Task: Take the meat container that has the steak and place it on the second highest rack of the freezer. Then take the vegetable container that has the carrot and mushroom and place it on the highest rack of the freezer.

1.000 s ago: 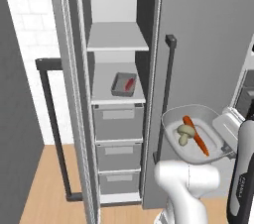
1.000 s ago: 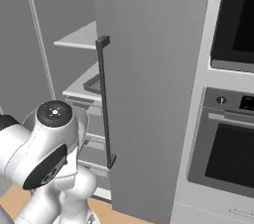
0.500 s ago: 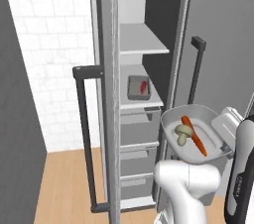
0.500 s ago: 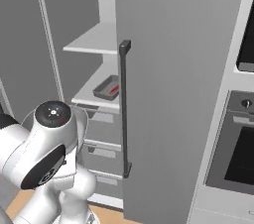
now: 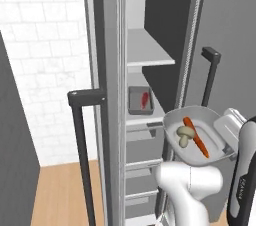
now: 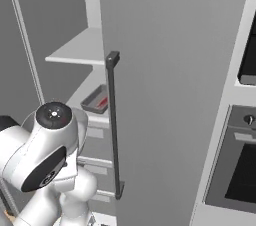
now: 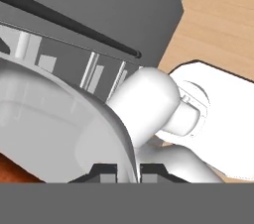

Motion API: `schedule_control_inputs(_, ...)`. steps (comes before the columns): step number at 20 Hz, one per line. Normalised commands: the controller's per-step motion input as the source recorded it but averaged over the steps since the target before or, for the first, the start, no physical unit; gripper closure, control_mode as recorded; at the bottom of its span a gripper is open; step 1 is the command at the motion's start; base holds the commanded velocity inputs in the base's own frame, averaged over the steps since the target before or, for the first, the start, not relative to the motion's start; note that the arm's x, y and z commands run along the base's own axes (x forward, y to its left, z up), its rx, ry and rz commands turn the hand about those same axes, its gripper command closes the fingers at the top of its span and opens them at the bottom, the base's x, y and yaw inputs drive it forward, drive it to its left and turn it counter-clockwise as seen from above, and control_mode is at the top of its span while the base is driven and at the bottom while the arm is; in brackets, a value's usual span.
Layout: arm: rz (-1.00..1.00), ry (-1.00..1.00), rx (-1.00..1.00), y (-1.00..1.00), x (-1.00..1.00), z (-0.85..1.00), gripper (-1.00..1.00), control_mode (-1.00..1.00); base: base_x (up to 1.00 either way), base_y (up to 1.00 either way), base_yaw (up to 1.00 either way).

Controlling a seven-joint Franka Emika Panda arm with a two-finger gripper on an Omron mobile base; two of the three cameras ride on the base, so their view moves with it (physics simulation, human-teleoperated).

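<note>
My veggie tray (image 5: 220, 146) has the carrot (image 5: 196, 137) and mushroom (image 5: 184, 133) in it and sits up in the air just outside the open freezer (image 5: 150, 70). My claw (image 7: 128, 169) is pinched on its rim. The meat tray (image 5: 140, 101) with the steak (image 5: 145, 99) sits on a shelf inside.
</note>
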Motion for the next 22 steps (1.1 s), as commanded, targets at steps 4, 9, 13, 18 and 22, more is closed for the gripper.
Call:
schedule_control_inputs(4,0.00,0.00,0.00,0.00,0.00,0.00,1.00,1.00,0.11,0.00,0.19)
schedule_control_inputs(9,0.00,0.00,0.00,0.00,0.00,0.00,1.00,1.00,0.03,0.00,0.18)
schedule_control_inputs(13,0.00,0.00,0.00,0.00,0.00,0.00,1.00,-1.00,0.04,0.00,0.02)
schedule_control_inputs(18,-0.02,0.00,-0.02,0.39,0.42,0.47,1.00,-1.00,0.00,0.00,0.00)
schedule_control_inputs(22,-0.08,0.00,-0.06,0.55,0.74,1.00,1.00,-1.00,0.00,0.00,0.00)
